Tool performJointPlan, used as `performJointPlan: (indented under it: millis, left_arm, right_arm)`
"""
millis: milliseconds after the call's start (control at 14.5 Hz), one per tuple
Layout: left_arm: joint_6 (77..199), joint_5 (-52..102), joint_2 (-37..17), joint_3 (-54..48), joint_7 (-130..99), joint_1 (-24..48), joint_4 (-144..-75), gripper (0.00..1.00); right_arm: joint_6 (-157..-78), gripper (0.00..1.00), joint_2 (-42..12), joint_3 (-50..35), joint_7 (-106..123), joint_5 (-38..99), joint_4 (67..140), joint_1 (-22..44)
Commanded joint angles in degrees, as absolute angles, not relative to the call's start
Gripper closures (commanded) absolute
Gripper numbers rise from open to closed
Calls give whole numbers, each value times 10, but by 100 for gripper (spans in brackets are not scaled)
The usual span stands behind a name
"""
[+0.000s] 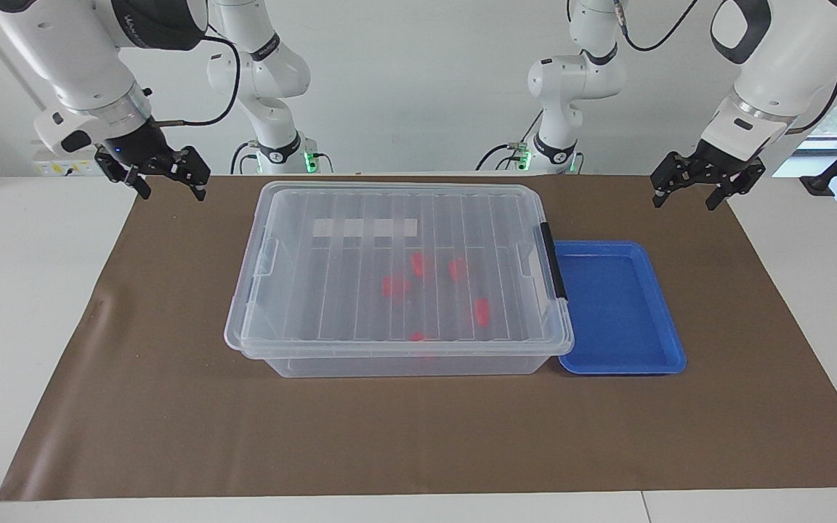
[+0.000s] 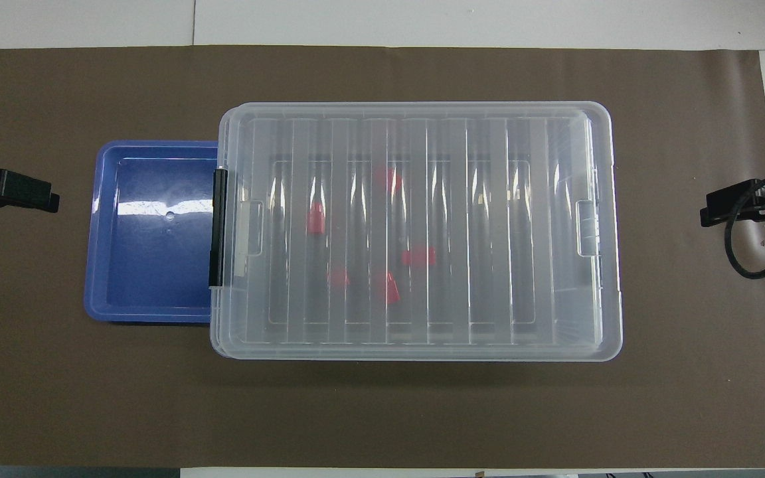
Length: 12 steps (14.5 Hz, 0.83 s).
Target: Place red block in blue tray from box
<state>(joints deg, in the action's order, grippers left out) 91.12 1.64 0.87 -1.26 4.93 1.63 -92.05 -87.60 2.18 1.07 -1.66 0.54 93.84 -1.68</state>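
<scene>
Red blocks (image 1: 480,311) are seen lidded inside the box (image 1: 398,280), blue tray (image 1: 618,309) touching its latch end below the left gripper (image 1: 686,197), right gripper (image 1: 171,183) held well apart, both jaws wide, nothing gripped.

No readable text anywhere. White strip (image 1: 365,228) seen in the clear lid of the box (image 1: 397,276) is blank, nothing printed that shows. Dark band on the right arm (image 1: 150,22) has white lettering, too small and cut off to read. Small lettering on the arm joints near the bases, also unreadable.
</scene>
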Motion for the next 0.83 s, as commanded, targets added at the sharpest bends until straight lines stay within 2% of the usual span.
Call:
performJointPlan:
  millis: [0,345,759]
  left_arm:
    - [905,24,12,-8,55,18,-924,0]
    - [905,24,12,-8,55,18,-924,0]
    - [904,24,12,-8,56,18,-924,0]
  right_arm:
    - [-886,0,30,9,-4,8,948,-19]
    - [-915,0,31,8,-10,12,956,-23]
    - [-1036,0,32,0,-72,17,1037,9]
